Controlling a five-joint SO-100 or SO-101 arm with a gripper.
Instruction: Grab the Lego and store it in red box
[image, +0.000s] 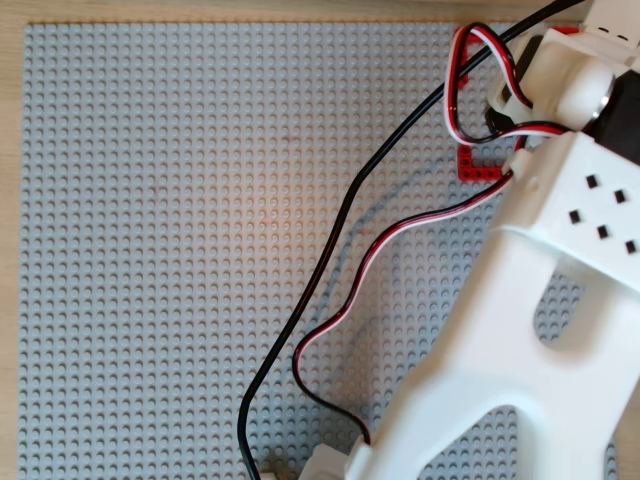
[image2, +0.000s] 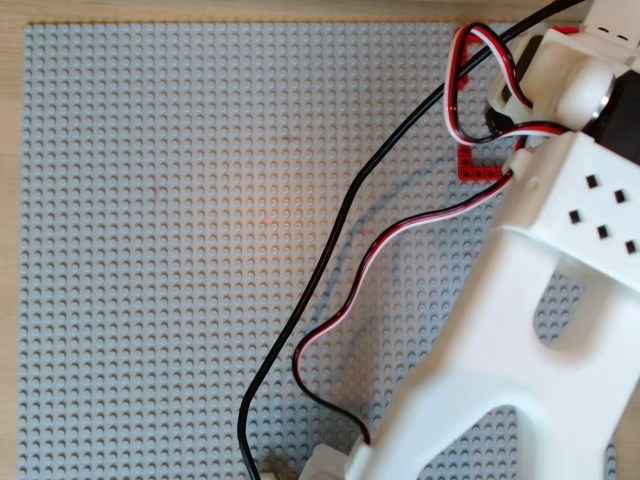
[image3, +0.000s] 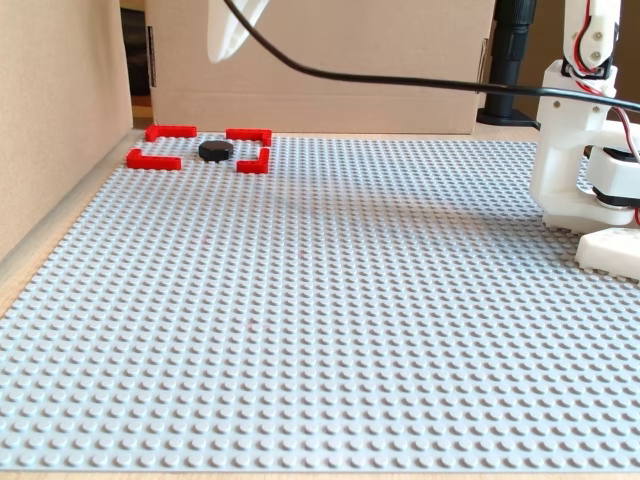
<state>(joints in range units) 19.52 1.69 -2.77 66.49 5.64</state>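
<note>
1. In the fixed view, the Lego (image3: 215, 150) already sits inside the red box (image3: 153, 160), far left.
2. Your gripper (image3: 232, 30) hangs above; jaw state can't be told.
3. Lift straight away, avoiding the corners.

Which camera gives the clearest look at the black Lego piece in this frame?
The fixed view: the black Lego sits in plain sight inside the red box at the far left of the baseplate. Both overhead views show only a sliver of it; the white arm covers that corner, leaving only parts of the red corner pieces visible.
</note>
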